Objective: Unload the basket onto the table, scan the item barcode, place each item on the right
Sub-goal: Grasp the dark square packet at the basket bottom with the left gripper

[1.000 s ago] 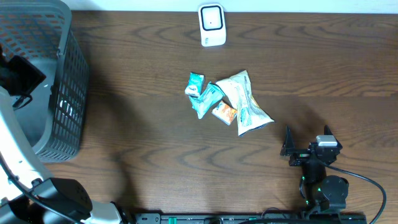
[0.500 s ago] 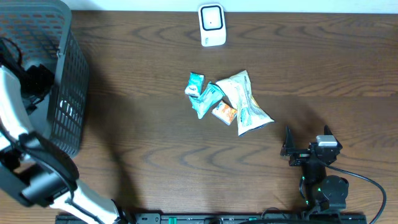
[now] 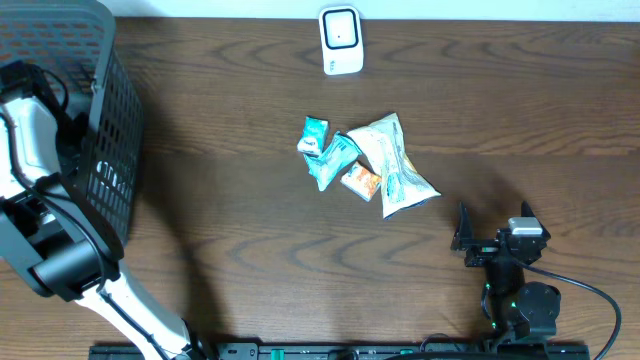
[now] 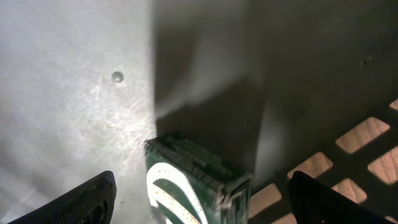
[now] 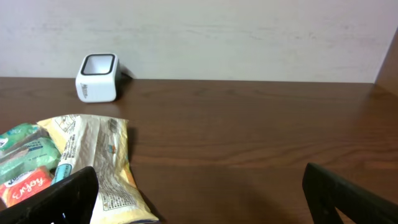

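The dark mesh basket (image 3: pixel 100 150) stands at the far left end of the bench (image 3: pixel 250 230). In the left wrist view, one green-and-white pack (image 4: pixel 186 186) lies on its pale grey floor, close to the latticed wall. I cannot tell whether anything else lies in the basket.

The left arm (image 3: pixel 30 130) reaches over the basket's rim and points down inside it. The left fingers (image 4: pixel 87 199) are spread wide, one on each side of the pack. There is a gap on both sides, so they grip nothing.

The remaining items lie in a loose pile (image 3: pixel 365 165) near the middle of the bench. A cream bag (image 3: pixel 395 165) lies on the pile's right side, with two teal packets (image 3: pixel 315 135) on the left. A small orange packet (image 3: pixel 360 182) is tucked against the bag's lower edge. The white scanner (image 3: pixel 340 40) stands at the far edge of the bench, well apart from the pile.

The right arm (image 3: pixel 520 290) sits low at the near right corner of the bench, aimed level across it toward the far edge, to the right of the pile and scanner. The right fingers (image 5: pixel 68 196) are wide apart with nothing between them.
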Robot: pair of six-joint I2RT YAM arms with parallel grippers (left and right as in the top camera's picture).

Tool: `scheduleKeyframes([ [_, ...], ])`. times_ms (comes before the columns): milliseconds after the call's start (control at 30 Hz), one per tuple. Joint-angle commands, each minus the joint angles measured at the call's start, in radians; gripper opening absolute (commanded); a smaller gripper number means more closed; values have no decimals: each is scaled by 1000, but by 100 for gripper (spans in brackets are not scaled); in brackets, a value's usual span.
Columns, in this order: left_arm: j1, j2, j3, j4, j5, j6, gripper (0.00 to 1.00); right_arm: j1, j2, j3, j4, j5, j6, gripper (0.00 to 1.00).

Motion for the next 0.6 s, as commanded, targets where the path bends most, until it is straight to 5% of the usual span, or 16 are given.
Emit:
scheduleKeyframes([
  [0,-20,24,-11,-1,13,21,88,3,-6,-1,-4,2,-11,99],
  [500,-26,24,-105,74,-110,28,87,3,-6,-1,-4,1,-11,99],
  [567,-26,24,-119,84,-110,28,81,3,-6,-1,-4,2,-11,99],
])
